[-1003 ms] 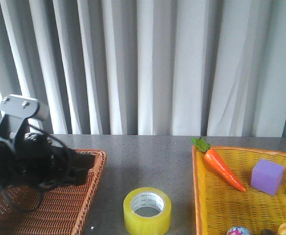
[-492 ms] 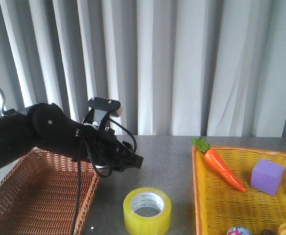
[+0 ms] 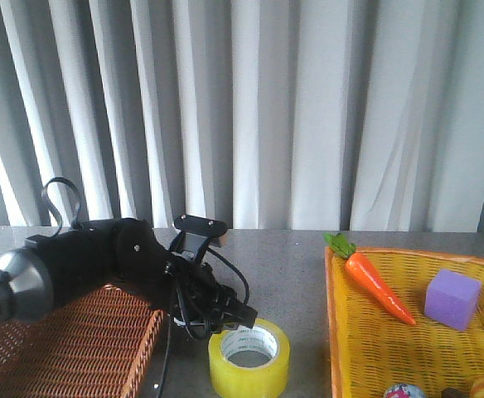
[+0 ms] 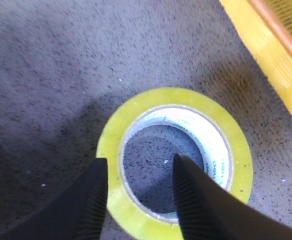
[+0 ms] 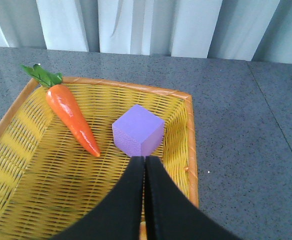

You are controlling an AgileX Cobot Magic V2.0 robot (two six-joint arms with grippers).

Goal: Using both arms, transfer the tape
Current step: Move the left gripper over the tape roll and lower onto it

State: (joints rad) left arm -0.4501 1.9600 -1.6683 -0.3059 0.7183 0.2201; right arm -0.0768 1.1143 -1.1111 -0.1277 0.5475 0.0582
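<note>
The yellow tape roll [image 3: 249,356] with a white printed core lies flat on the grey table near the front edge. It also shows in the left wrist view [image 4: 236,145]. My left gripper [image 3: 240,317] is open and hangs just above the roll's near-left wall [image 4: 138,167]; one finger is outside the roll, the other over its hollow centre. My right gripper [image 5: 144,159] is shut and empty, above the yellow basket [image 5: 16,150]. The right arm does not show in the front view.
A brown wicker basket [image 3: 76,348] stands at the left under the left arm. The yellow basket [image 3: 408,340] at the right holds a toy carrot [image 3: 376,283], a purple cube [image 3: 452,298] and small items at the front. White curtains hang behind.
My left arm has swung from over the brown basket to the right and down, ending just above the tape roll. The tape has not moved.
</note>
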